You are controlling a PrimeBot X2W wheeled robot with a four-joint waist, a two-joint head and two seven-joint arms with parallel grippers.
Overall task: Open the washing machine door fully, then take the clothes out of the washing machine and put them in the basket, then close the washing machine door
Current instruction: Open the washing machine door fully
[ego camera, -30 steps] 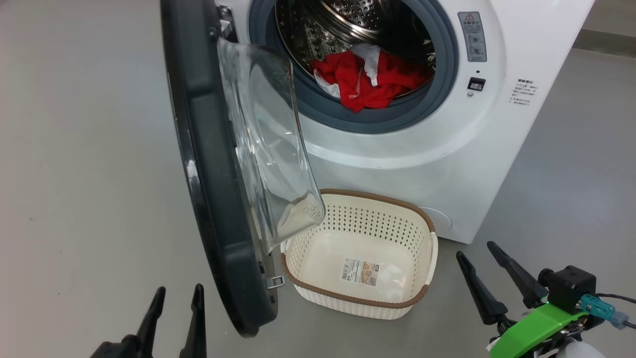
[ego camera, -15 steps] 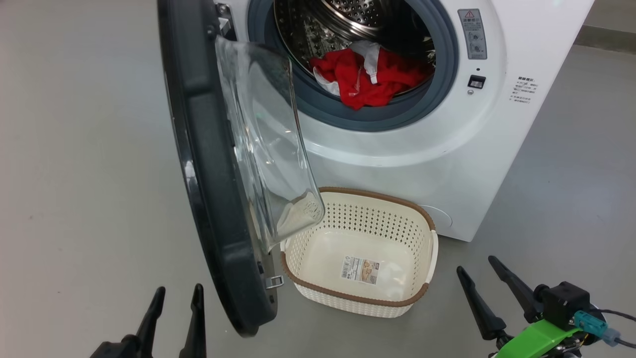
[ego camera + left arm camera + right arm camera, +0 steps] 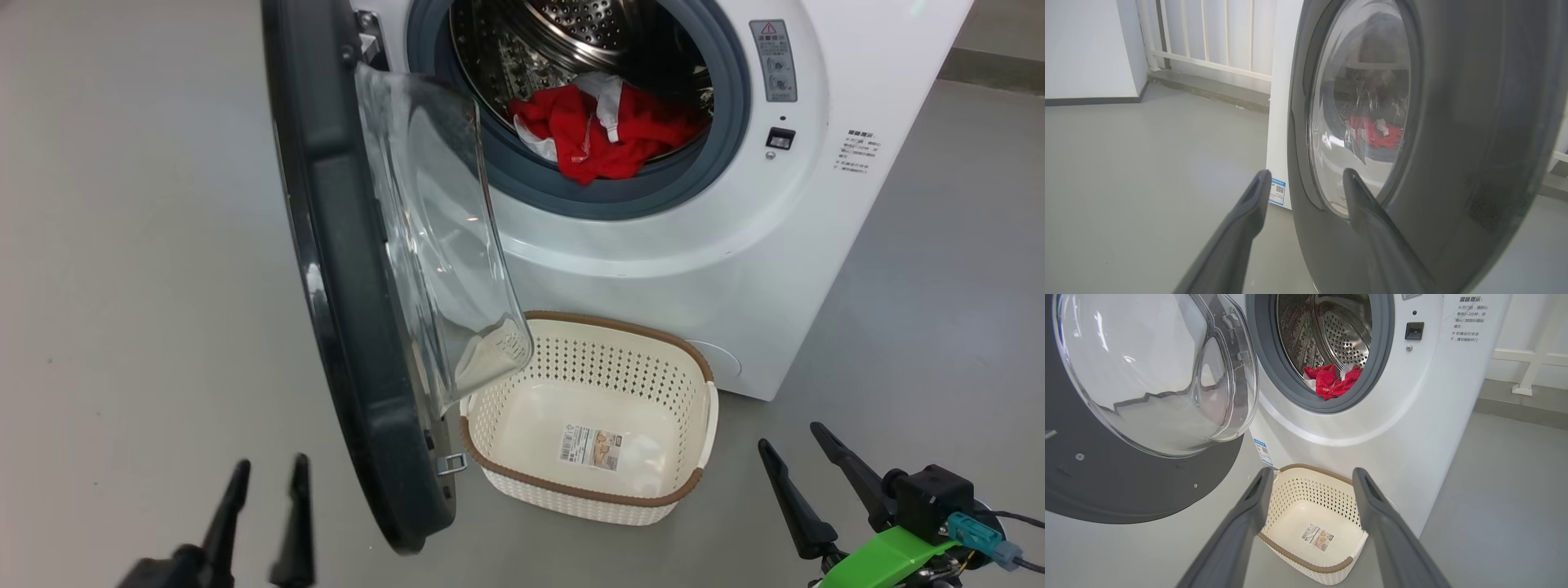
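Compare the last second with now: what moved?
The left gripper slid leftwards, away from the black-rimmed round glass door; the right gripper sank lower in the head view. Both are open, holding nothing. The door, the red clothes in the white washing machine and the empty cream perforated basket stayed put.

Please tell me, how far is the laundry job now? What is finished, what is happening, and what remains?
Done: the washing machine door stands wide open, though whether fully I cannot tell. In hand: nothing is gripped; the left hand and right hand are both open. Left: the clothes lie in the drum, the basket holds only its label, and the door must be closed afterwards.
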